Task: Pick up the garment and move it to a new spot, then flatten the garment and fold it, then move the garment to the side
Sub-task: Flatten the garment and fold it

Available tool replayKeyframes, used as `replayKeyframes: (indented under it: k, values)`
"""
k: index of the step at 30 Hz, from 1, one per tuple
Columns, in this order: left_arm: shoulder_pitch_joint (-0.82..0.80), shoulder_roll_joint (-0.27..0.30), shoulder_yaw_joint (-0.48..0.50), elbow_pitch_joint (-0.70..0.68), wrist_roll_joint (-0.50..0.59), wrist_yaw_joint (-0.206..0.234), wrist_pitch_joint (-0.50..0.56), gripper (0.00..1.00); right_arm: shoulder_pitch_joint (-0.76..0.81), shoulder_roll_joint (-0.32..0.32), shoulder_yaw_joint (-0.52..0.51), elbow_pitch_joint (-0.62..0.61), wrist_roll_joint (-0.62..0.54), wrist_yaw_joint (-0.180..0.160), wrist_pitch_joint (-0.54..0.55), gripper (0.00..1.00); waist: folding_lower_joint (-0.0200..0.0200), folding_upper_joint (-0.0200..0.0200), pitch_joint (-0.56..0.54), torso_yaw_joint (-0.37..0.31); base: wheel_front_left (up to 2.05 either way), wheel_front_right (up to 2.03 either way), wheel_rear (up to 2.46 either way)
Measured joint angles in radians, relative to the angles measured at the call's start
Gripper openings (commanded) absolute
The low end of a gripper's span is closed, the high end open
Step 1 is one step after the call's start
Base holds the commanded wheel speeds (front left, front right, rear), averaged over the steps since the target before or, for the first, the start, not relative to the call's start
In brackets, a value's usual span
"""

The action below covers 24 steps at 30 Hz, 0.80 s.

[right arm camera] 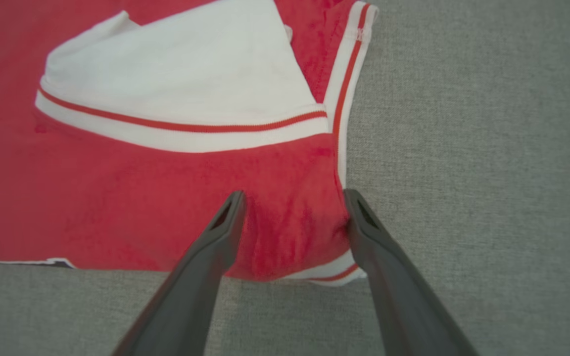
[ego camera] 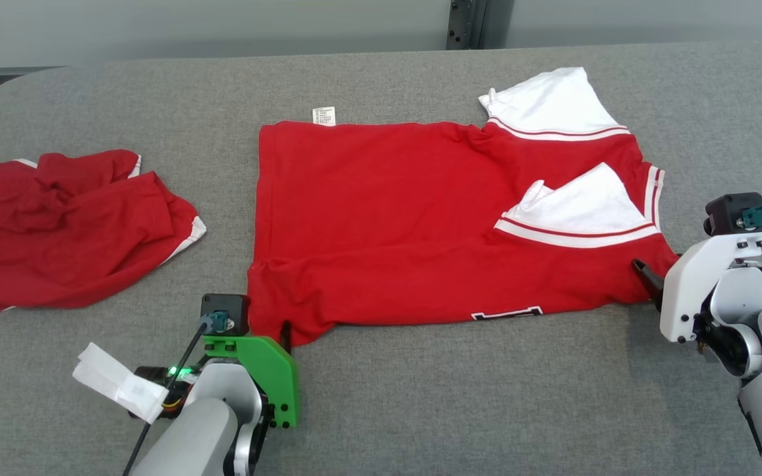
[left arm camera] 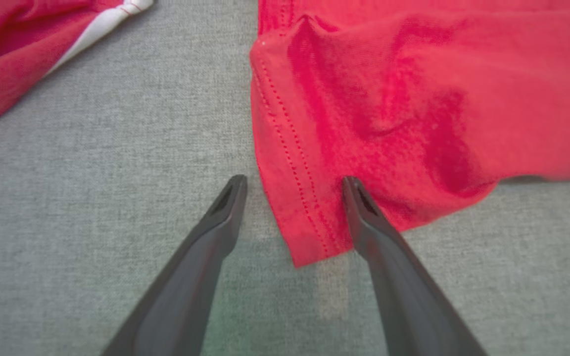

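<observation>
Garment [ego camera: 421, 218] lies mid-table, folded lengthwise into a long red knit rectangle. It's mostly flat, with wrinkles at its near left corner. Sleeves are white with red-and-white striped bands. The far sleeve [ego camera: 546, 102] sticks out past the far right edge, and the near sleeve [ego camera: 583, 201] is folded onto the red body. A small white care label [ego camera: 323, 116] pokes out of the far edge, and a strip of black-and-white print [ego camera: 507, 313] runs along the near edge. The table [ego camera: 421, 410] is coarse grey woven fabric with a rounded far left corner.

Left gripper [left arm camera: 293, 183]: fingers spread wide, holding nothing. You're at the garment's near left corner, with one finger over bare table and the other over the hem. Can't tell if the tips touch.

Right gripper [right arm camera: 295, 194]: also wide and empty, at the near right corner. Red cloth sits between the fingers, and one tip is right at the striped trim [right arm camera: 347, 99].

Head view gives you the whole layout. A second red garment [ego camera: 57, 225] is crumpled at the left, well apart from yours. You also see the green bracket [ego camera: 262, 370] on the left wrist, the white bracket [ego camera: 698, 277] on the right wrist and a white paper tag [ego camera: 116, 383] on the left arm.

Left wrist view adds the hem's double row of stitching [left arm camera: 290, 163]. Right wrist view adds the knit grain and the thin red line in the sleeve band.
</observation>
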Motion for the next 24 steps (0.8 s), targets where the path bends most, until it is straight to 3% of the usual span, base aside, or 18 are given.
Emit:
replayKeyframes:
  k: [8,14,17,18,19,24]
  values:
    - [-0.046,-0.009,-0.023,0.013,0.009,-0.001,0.039,1.0,-0.002,0.067,-0.128,0.028,-0.157,0.0,0.069,1.0,0.0,0.0,0.024,0.005,0.0,0.0,0.0]
    - [-0.068,-0.011,-0.031,0.022,0.004,-0.014,0.074,1.0,-0.008,0.121,-0.165,0.036,-0.17,-0.001,0.082,1.0,0.0,0.0,0.038,0.003,0.0,0.0,0.0]
    - [-0.075,-0.009,-0.033,0.023,-0.013,-0.033,0.101,0.27,-0.012,0.131,-0.159,0.039,-0.16,-0.001,0.093,1.0,0.0,0.0,0.041,0.001,0.0,0.0,0.0]
    - [-0.076,-0.007,-0.034,0.022,-0.015,-0.04,0.104,0.0,-0.012,0.13,-0.156,0.039,-0.156,-0.001,0.098,0.27,0.0,0.0,0.04,0.0,0.0,0.0,0.0]
    - [-0.076,-0.007,-0.035,0.022,-0.019,-0.045,0.106,0.0,-0.012,0.129,-0.153,0.038,-0.156,-0.001,0.098,0.0,0.0,0.0,0.039,0.0,0.0,0.0,0.0]
    - [-0.064,-0.008,-0.046,0.017,-0.035,-0.066,0.128,0.0,0.01,0.123,-0.151,0.024,-0.139,0.0,0.093,0.0,0.0,0.0,0.021,-0.001,0.0,0.0,0.0]
